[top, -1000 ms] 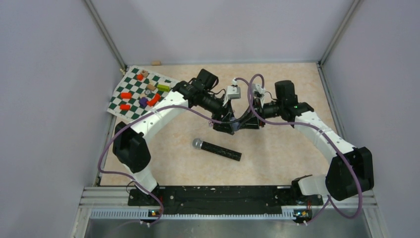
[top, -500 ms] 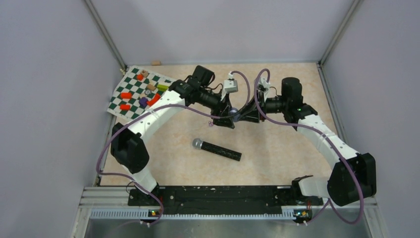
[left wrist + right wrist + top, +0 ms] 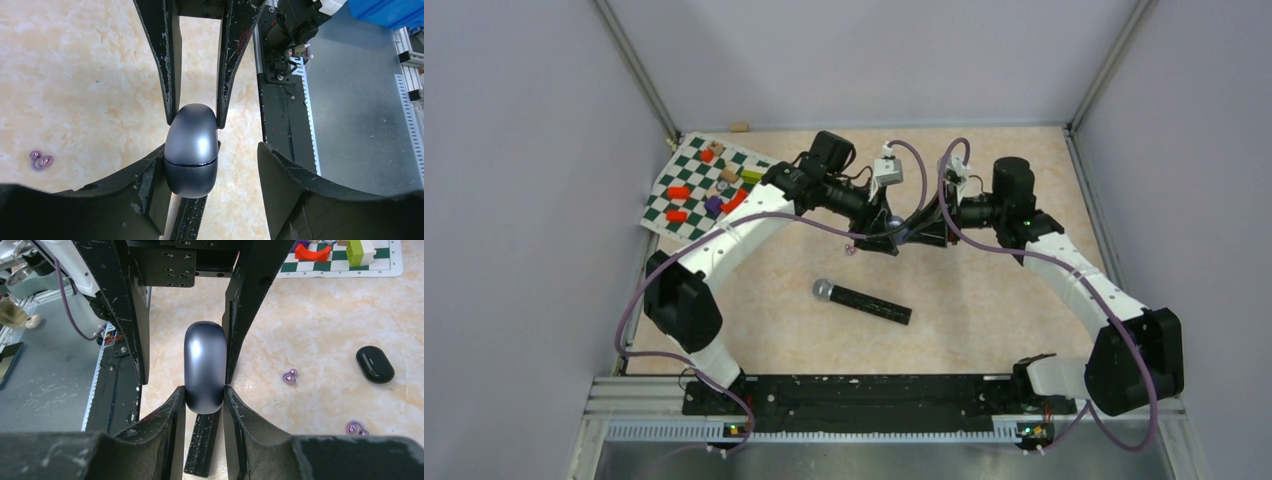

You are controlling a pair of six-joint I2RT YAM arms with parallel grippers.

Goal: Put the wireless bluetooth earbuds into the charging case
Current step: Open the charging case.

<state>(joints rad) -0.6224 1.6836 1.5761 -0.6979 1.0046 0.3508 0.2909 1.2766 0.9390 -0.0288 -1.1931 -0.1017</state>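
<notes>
While both arms arch in from the near edge and meet tip-to-tip over the beige mottled counter (image 3: 984, 300), my right end effector (image 3: 204, 390) is clamped on the smooth grey metallic pill-shaped charging case (image 3: 191, 150). Both of its fingers press flat on the case's sides, and the case is held up off the counter. My left end effector (image 3: 211, 150) is spread wide: one finger (image 3: 150, 185) touches the case and the other stands clear of it, so there's no grip from that side. Case lid is closed.

Top view: elbows bowed outward, forearms angled toward each other, case just a small glint between the tips.

The small purple rounded wireless earbuds (image 3: 289, 376) are down on the counter, outside the case. Right wrist view shows one near the case and a second purple earbud (image 3: 356, 429) further off. Left wrist view shows purple earbuds at one spot only, well apart from the case.

Of the two wrist views, only the right shows:
- glossy black oval pod (image 3: 375, 365) on the counter near the purple earbuds
- edge of the green-and-white checkered mat (image 3: 390, 257) with coloured blocks on it

Only the left wrist view shows the seam line around the case body.

Long black microphone with a silver mesh head (image 3: 864, 300) lies flat on the counter, nearer the bases than the case.
</notes>
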